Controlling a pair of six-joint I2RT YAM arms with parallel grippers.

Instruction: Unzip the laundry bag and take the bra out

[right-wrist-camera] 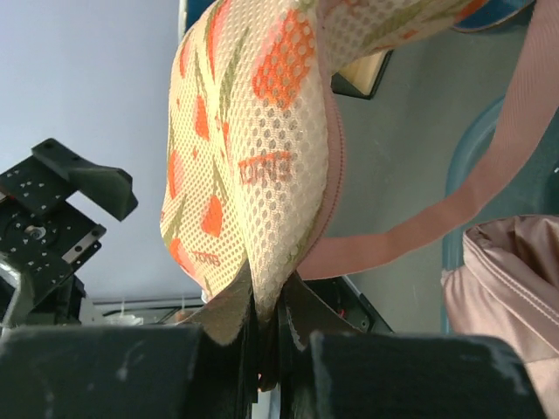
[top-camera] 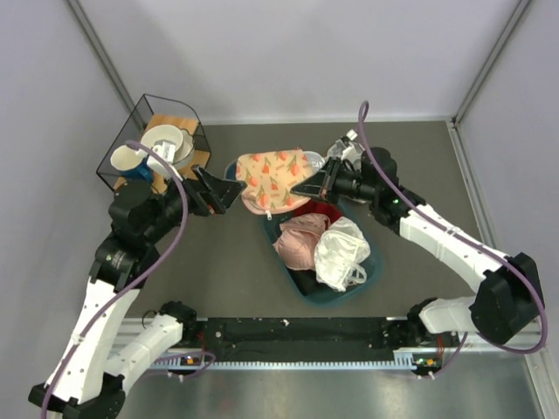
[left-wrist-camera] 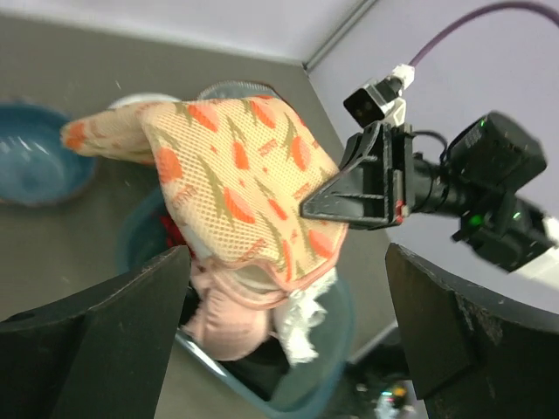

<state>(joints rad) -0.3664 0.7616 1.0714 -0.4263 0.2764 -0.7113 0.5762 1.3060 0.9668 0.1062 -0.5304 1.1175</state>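
Above the far end of the one basin, in which one pink garment and one white bundle are held, one bag is clamped by the right claw, the left claw being spread apart.

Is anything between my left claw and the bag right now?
Nothing visible. The open left claw faces the bag across a clear gap. The bag hangs above the basin, pinched at its right edge by the right claw.

Matt, open-mesh cloth laundry bag.
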